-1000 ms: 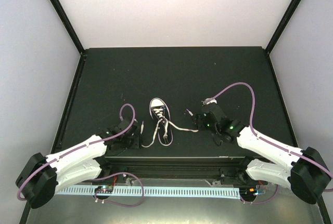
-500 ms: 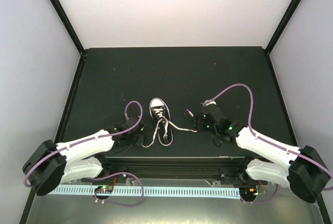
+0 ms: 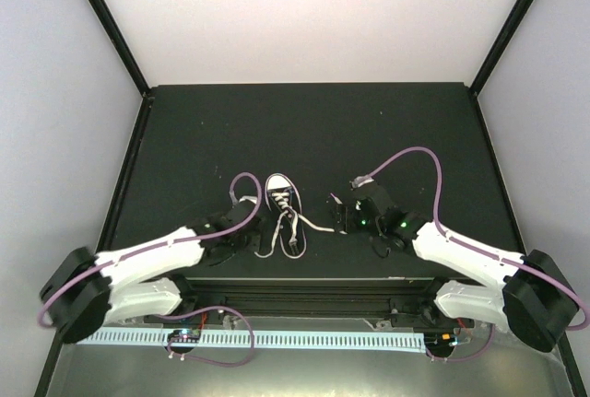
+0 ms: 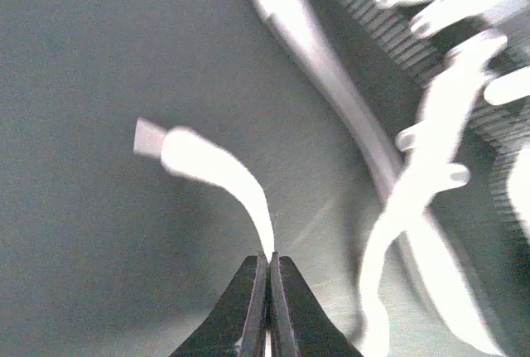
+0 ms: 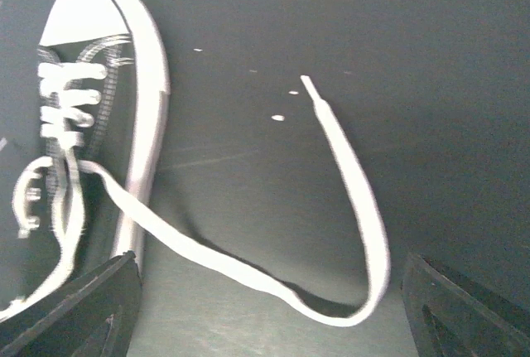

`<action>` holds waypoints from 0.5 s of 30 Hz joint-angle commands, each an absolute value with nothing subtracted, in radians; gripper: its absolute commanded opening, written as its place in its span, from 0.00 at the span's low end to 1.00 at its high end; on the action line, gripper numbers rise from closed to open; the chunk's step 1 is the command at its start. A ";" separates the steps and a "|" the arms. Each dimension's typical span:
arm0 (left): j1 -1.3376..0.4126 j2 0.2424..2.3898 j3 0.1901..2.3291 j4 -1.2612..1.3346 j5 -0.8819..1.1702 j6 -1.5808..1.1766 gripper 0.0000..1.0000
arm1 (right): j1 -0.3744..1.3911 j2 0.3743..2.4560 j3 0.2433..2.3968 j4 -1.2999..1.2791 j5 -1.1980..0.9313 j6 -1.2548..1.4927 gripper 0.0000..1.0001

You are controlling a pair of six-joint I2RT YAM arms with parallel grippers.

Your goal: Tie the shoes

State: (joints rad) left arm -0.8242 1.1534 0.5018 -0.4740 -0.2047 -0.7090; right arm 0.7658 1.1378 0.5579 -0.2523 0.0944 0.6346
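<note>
Black canvas sneaker [image 3: 283,205] sits toward the mat's [image 3: 304,125] 6 o'clock edge, toe at 12. Left gripper [image 4: 269,289] is clamped tight on the left lace [image 4: 217,175] at the shoe's 8 o'clock. Right gripper [image 5: 269,315] gapes wide at 3 o'clock, the right lace [image 5: 358,200] looping loose between its fingers.

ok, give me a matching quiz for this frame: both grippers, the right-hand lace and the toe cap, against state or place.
Column A
1. left gripper
2. right gripper
3. right lace
4. toe cap

Column B
a. at the far end of the sneaker
b. open
c. shut on left lace
d. lies loose in a curve

Pairs: 1-c, 2-b, 3-d, 4-a
</note>
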 commanded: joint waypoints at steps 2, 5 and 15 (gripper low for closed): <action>-0.840 0.869 0.494 -0.239 -0.147 -0.521 0.01 | 0.763 1.157 0.630 -0.096 -0.108 0.632 0.89; -0.839 0.775 0.467 -0.177 -0.089 -0.467 0.02 | 0.764 1.175 0.653 -0.002 -0.244 0.661 0.93; -0.839 0.678 0.403 -0.057 0.171 -0.426 0.02 | 0.769 1.247 0.697 0.288 -0.592 0.817 0.95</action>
State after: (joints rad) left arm -0.8337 0.6823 0.4049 -0.1356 0.0406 -0.4583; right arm 0.7662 1.2293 0.6609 0.1471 -0.4419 0.7425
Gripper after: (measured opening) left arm 0.017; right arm 0.956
